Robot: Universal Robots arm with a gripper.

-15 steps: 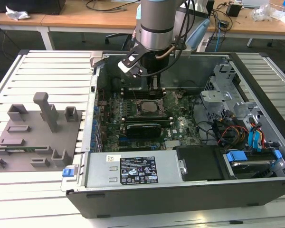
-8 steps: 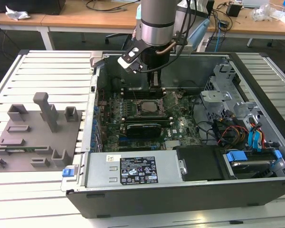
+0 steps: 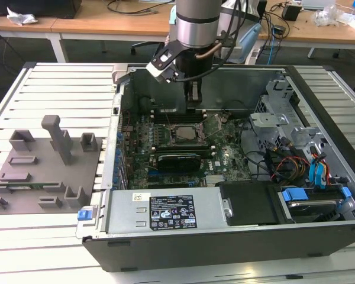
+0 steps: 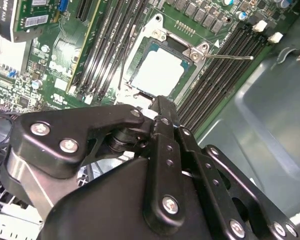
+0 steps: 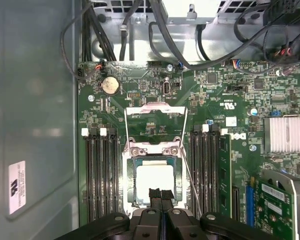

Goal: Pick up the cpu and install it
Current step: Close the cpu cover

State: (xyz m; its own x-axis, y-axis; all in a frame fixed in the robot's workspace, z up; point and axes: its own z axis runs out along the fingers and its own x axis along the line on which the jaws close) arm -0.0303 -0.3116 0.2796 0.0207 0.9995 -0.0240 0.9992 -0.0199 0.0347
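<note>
cpu (image 5: 155, 181) seated; gripper (image 5: 159, 193) vert. above.

Silver-white square cpu (image 4: 157, 72) with a thin green rim, flat in the dark socket (image 4: 138, 59) on the motherboard (image 4: 65, 50)

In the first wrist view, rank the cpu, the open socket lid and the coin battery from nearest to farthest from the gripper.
1. cpu: lying in the socket, right at the gripper tips.
2. lid: hinged open, just beyond the socket.
3. coin battery: farthest, past the lid and off to one side of it.
</note>
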